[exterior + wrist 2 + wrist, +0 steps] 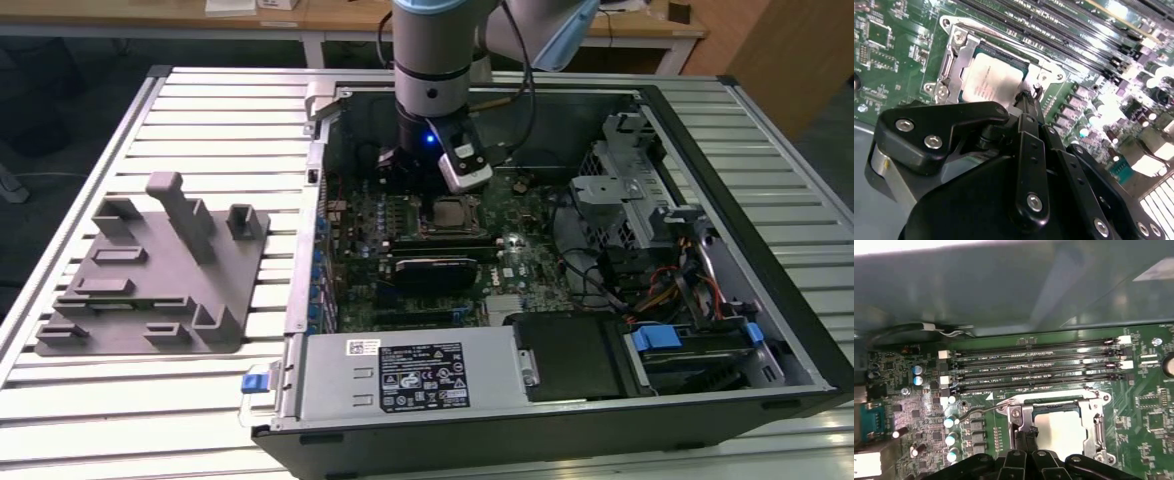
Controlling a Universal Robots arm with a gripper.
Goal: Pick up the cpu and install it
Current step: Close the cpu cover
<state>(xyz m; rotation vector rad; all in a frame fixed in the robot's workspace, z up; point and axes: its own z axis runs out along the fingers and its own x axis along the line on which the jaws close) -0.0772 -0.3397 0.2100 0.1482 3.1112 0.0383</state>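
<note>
The cpu [990, 80] lies flat in the motherboard socket, its silvery top plate showing inside the metal socket frame [954, 55]; it also shows in the first wrist view [1061, 427]. My gripper [1029, 97] hangs just above the socket's edge beside the cpu, with its black fingers pressed together and nothing between them. In the first wrist view the fingertips [1026, 434] sit over the frame's side, close to the thin wire lever [979, 411]. In the exterior view the gripper [438, 192] is low inside the open computer case, right over the socket [454, 213].
Several memory slots [1034, 367] run beside the socket. A grey plastic holder block [154, 270] with upright posts stands on the slatted table at the exterior view's left. The case holds a power supply [407, 375], a drive cage [627, 170] and cable bundles [667, 290].
</note>
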